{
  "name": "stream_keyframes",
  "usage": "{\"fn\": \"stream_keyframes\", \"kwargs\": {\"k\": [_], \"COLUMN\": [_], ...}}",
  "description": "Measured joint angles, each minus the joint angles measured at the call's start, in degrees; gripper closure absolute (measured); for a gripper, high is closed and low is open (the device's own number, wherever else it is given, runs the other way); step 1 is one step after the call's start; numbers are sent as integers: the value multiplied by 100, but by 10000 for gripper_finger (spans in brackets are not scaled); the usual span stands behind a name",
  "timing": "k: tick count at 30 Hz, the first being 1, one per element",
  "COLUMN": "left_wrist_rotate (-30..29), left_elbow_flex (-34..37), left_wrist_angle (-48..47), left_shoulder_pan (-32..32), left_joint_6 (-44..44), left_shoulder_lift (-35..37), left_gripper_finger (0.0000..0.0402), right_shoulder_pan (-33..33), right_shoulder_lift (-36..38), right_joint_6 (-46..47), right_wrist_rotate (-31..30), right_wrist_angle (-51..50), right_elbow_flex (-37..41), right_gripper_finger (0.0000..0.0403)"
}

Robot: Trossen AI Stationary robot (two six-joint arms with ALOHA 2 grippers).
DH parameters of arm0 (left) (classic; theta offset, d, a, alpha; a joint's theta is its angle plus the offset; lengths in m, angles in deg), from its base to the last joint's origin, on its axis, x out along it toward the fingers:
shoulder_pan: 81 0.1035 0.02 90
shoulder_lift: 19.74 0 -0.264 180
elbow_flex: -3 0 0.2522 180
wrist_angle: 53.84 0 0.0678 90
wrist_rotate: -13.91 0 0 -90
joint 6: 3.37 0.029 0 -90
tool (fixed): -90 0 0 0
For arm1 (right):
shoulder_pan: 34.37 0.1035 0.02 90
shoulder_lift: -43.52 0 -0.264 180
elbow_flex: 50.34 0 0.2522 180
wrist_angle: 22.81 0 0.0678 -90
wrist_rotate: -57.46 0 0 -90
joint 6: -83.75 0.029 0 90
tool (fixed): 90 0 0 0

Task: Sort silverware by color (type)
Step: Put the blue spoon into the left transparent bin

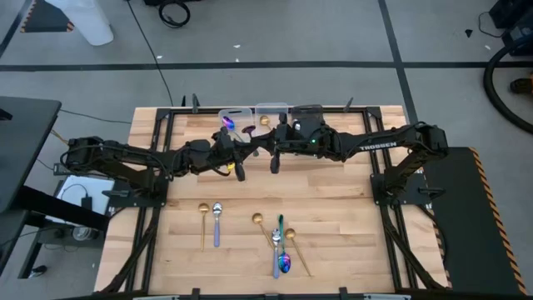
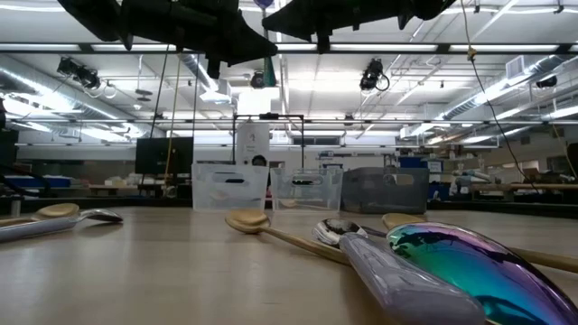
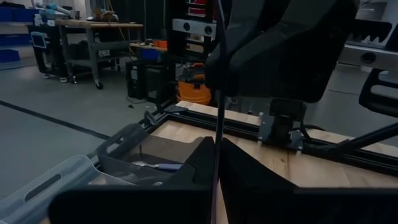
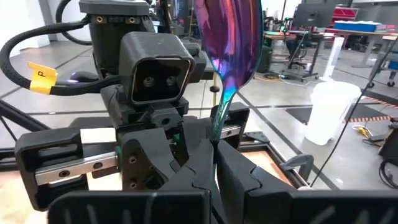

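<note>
- Our right tool (image 4: 214,163) is clamped on the teal handle of an iridescent spoon (image 4: 227,37), bowl upward.
- Our left tool (image 3: 217,163) is nearly closed on a thin edge-on utensil (image 3: 219,74).
- Both tools meet above the worktop's (image 1: 333,225) far-edge middle, near the bins (image 1: 271,112).
- The remaining silverware (image 1: 279,246) lies towards the near edge.

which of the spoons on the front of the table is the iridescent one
The iridescent spoon nearest the front edge, its blue-purple bowl shining among the pile; the others there are gold or silver.
</note>
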Motion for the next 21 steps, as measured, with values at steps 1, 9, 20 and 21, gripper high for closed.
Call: {"fn": "stream_keyframes", "kwargs": {"k": [1,9,20,21], "left_wrist_rotate": [-1,-53,-47,-47], "left_elbow_flex": [0,6,11,11], "left_wrist_angle": [-2,-82,-153,-153], "left_shoulder_pan": [0,1,2,2], "left_joint_6": [28,42,46,46], "left_shoulder_lift": [0,8,11,11], "left_gripper_finger": [383,385,386,386], "right_shoulder_pan": [0,-2,-7,-4], "right_shoulder_lift": [0,-2,7,36], "right_joint_6": [-1,37,162,162], "right_wrist_rotate": [2,-27,-120,-120], "right_wrist_angle": [0,-26,-123,-234], "right_elbow_flex": [0,2,2,4], "right_gripper_finger": [383,359,242,233]}}
